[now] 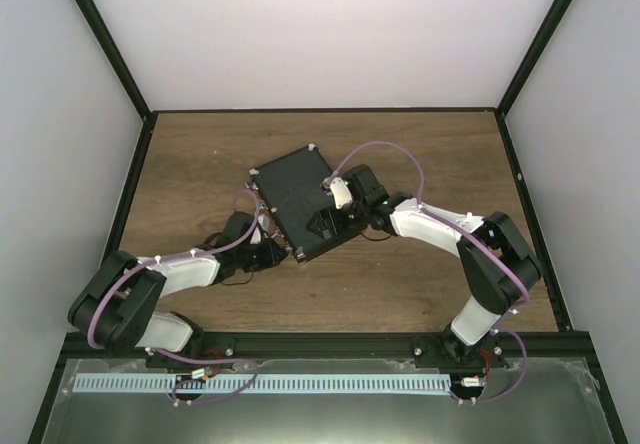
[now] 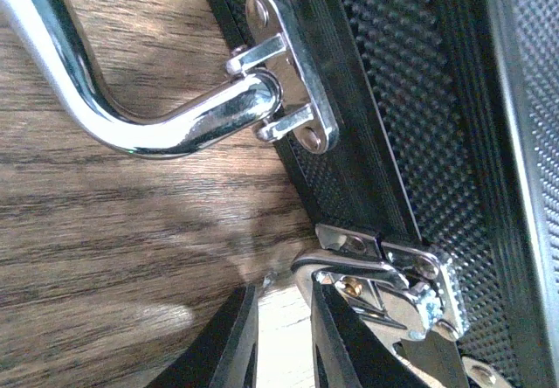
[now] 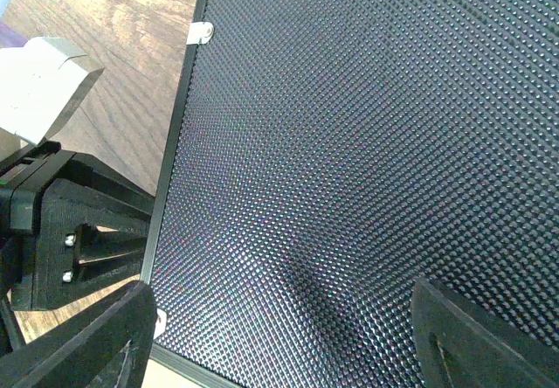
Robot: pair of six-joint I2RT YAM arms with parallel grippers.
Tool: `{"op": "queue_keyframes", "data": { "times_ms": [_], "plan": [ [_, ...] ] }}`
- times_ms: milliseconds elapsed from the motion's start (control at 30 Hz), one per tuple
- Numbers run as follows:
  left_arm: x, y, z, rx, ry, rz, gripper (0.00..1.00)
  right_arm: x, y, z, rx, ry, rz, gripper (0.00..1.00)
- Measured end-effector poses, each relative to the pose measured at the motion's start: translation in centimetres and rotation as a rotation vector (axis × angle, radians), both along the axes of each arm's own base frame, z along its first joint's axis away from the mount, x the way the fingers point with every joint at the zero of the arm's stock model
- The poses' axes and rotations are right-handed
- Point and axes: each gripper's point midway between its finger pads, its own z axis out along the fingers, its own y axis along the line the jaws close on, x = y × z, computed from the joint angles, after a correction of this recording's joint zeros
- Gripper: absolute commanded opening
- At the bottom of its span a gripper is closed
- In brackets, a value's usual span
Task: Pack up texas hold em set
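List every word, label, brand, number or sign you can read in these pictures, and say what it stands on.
None: no view shows any readable text.
The case carries only a dimpled pattern on its lid; its latch and handle are bare shiny metal, unmarked.

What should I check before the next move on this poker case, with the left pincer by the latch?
1. The case shut and lying flat: ok.
2. Tips of the left pincer beside the latch: ok.
3. The latch fully snapped down: cannot tell.
4. The handle apart from the left pincer: ok.
5. The right pincer open above the case: ok.
6. The right pincer pressing on the case: cannot tell.
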Motion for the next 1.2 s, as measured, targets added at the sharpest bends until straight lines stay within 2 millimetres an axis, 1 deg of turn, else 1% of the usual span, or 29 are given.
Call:
{"op": "queue_keyframes", "data": {
  "times_ms": [133,400,567,600,633,700,767,833,933,1000,1100,1133,1200],
  "plan": [
    [0.1,-0.1,-0.2,0.0,0.001,0.005,0.14,0.1,0.0,0.0,-0.001,-0.003,-0.002,0.82],
    [0.6,-0.5,-0.3,-0.011,-0.015,0.005,0.1,0.1,0.0,0.0,0.0,-0.002,-0.005,0.82],
    [0.9,-0.8,-0.4,-0.018,-0.032,0.003,0.1,0.3,0.0,-0.1,-0.001,-0.01,-0.011,0.82],
    [1.0,-0.8,-0.4,-0.02,-0.035,0.003,0.11,0.4,-0.1,-0.1,-0.001,-0.012,-0.014,0.82],
    [1.0,-0.8,-0.3,-0.02,-0.04,0.005,0.16,0.4,-0.1,-0.1,-0.003,-0.012,-0.017,0.82],
    [1.0,-0.7,-0.2,-0.015,-0.054,0.012,0.33,0.4,-0.1,-0.1,-0.004,-0.013,-0.019,0.82],
    [1.1,0.1,0.5,0.01,-0.089,0.047,0.42,0.5,-0.1,-0.1,-0.004,-0.013,-0.024,0.82],
    [1.3,1.2,2.0,0.034,-0.15,0.078,0.5,0.4,-0.2,0.0,-0.007,-0.013,-0.03,0.83],
    [2.9,3.4,6.1,0.051,-0.291,0.159,0.55,0.4,-0.5,0.0,-0.013,-0.013,-0.039,0.83],
    [4.4,5.3,8.2,0.084,-0.346,0.216,0.61,0.4,-0.6,0.0,-0.016,-0.013,-0.043,0.83],
    [7.1,7.8,9.9,0.144,-0.369,0.28,0.63,0.4,-0.6,0.0,-0.016,-0.013,-0.045,0.83],
    [7.8,8.4,10.0,0.158,-0.366,0.294,0.63,0.4,-0.6,0.0,-0.016,-0.013,-0.045,0.83],
    [9.3,9.6,9.6,0.182,-0.345,0.314,0.63,0.4,-0.6,0.0,-0.018,-0.015,-0.046,0.83]
  ]
}}
